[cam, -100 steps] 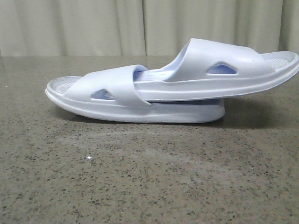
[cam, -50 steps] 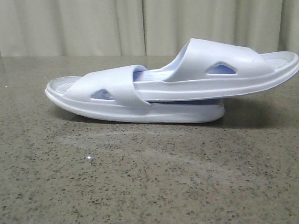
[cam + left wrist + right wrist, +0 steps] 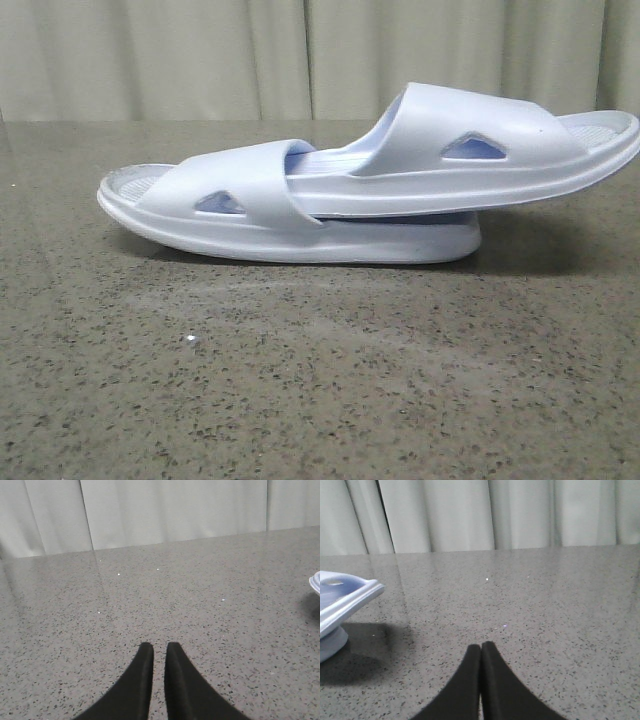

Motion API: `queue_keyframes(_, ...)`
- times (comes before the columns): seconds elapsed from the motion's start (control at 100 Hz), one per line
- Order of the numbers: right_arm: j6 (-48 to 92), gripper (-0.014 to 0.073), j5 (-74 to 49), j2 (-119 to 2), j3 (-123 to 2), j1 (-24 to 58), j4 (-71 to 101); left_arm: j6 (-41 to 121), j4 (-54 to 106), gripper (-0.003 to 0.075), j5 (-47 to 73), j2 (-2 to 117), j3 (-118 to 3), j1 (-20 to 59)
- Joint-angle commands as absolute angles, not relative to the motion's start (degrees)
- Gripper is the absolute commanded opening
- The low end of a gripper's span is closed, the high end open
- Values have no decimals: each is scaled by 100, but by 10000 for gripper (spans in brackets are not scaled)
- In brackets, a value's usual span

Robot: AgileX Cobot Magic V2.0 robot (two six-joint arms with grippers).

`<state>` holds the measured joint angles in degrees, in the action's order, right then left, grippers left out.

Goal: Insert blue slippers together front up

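A: Nearest the front camera there is only bare speckled worktop (image 3: 320,380). Behind that bare stretch lie the blue slippers, and behind them a pale curtain (image 3: 280,55).

B: How do the slippers sit?

A: The lower slipper (image 3: 260,205) lies flat on the worktop, sole down, one end pointing to the robot's left. The upper slipper (image 3: 470,150) has one end pushed under the lower one's strap and rests on its footbed, while its other end juts out to the right, tilted up and clear of the worktop. Both straps face up.

B: And the arms?

A: Neither arm shows in the front view. Each wrist camera shows its own end effector low over bare worktop. The left end effector (image 3: 159,652) has its fingers nearly together with a thin gap, gripping nothing; only a sliver of the lower slipper shows at the edge of its view. The right end effector (image 3: 481,650) has its fingers pressed together, also empty, with the raised end of the upper slipper off to one side, well apart from it.

B: So which step is this?

A: I judge the insertion done and the arms drawn clear, so this looks like the end of the task. If anything is left, it would be seating the upper slipper deeper, which would call for a gentle push on its raised end while the lower slipper is held steady.
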<state>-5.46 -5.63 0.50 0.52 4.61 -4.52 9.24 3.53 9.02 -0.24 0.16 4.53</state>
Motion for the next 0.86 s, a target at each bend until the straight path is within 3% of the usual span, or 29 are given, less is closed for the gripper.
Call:
queue_keyframes(0.0,-564,-107,215,182,102,429,-517,858,368,16,445,-188,65,453)
queue_keyframes(0.85,-564,-107,134,182,182,429,-517,858,368,16,445,-188,65,453)
